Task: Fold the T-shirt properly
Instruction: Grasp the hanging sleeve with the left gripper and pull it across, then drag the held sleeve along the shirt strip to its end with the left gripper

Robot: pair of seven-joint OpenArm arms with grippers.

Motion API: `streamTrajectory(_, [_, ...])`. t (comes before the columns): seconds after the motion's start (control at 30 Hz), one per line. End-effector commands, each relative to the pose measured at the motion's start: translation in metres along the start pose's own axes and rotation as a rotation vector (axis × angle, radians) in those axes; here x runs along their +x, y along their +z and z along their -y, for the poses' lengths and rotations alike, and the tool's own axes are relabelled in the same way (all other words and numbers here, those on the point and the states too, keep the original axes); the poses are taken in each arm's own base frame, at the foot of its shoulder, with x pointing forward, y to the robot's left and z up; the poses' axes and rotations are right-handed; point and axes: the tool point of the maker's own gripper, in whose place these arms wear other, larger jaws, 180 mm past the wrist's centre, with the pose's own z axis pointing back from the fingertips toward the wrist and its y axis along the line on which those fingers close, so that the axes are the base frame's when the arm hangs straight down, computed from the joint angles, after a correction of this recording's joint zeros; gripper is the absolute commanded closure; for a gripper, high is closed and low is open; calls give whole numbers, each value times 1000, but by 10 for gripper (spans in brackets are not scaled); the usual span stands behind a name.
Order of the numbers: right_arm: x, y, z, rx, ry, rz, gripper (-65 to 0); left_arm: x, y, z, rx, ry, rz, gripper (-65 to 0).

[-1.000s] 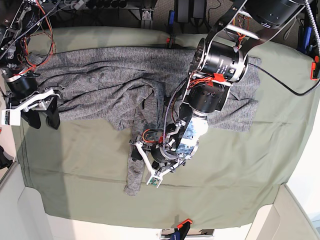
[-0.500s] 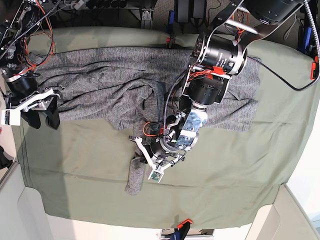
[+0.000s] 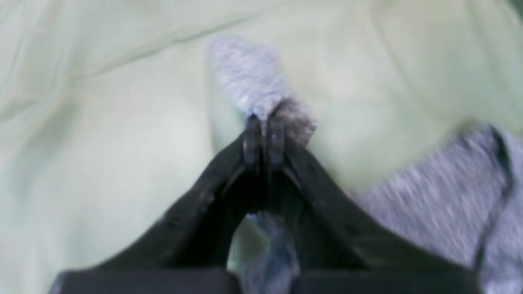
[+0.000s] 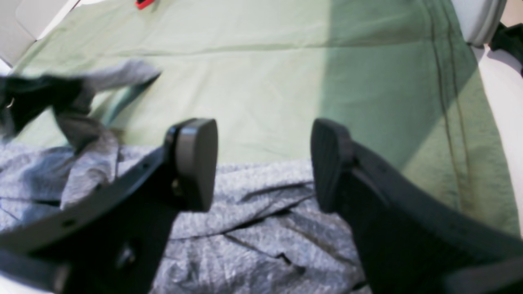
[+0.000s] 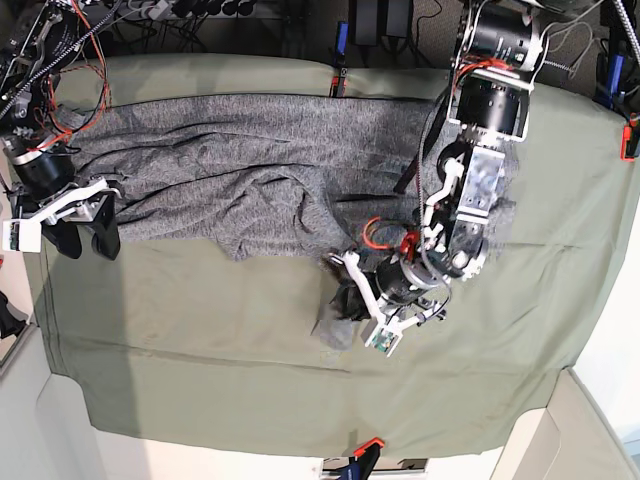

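Observation:
The heather-grey T-shirt [image 5: 220, 170] lies spread and wrinkled across the far half of the table. My left gripper [image 5: 352, 298] is shut on a sleeve [image 5: 335, 325] that hangs from it toward the cloth. In the left wrist view the closed gripper [image 3: 263, 122] pinches the sleeve end [image 3: 249, 77], which sticks out past the tips. My right gripper [image 5: 85, 243] is open and empty at the shirt's left edge. In the right wrist view it [image 4: 263, 163] hovers high above grey fabric [image 4: 245, 245], its pads [image 4: 196, 163] wide apart.
The olive-green table cloth [image 5: 200, 340] covers the whole table. A red clamp [image 5: 368, 444] holds its near edge and another [image 5: 630, 135] its right side. Cables and arm bases crowd the back edge. White table rims show at the near corners.
My left arm has swung to the right, and its gripper has pulled the sleeve to the right and a little toward the shirt body. The right arm has not moved.

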Motion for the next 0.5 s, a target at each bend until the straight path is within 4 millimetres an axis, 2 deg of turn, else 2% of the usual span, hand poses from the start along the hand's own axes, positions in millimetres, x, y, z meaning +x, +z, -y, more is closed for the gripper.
streamTrajectory(0.0, [17, 2, -3, 13, 15, 58, -360, 24, 11, -11, 23, -33, 77, 0])
streamTrajectory(0.07, [17, 2, -2, 12, 15, 58, -360, 11, 23, -13, 31, -57, 62, 0])
streamTrajectory(0.13, [17, 2, -3, 14, 14, 59, -360, -3, 27, -15, 34, -62, 34, -17])
streamTrajectory(0.23, [18, 2, -3, 15, 13, 60, -360, -14, 26, -17, 35, -62, 5, -250])
streamTrajectory(0.27, [18, 2, -3, 14, 13, 60, -360, -14, 25, -18, 35, -61, 8, -320])
streamTrajectory(0.3, [17, 2, -3, 14, 13, 59, -360, -11, 25, -18, 37, -62, 16, -363])
streamTrajectory(0.37, [17, 2, -3, 14, 13, 58, -360, -2, 25, -21, 42, -68, 38, -373])
streamTrajectory(0.47, [15, 2, -3, 14, 13, 48, -360, 24, 24, -34, 84, -81, 94, -373])
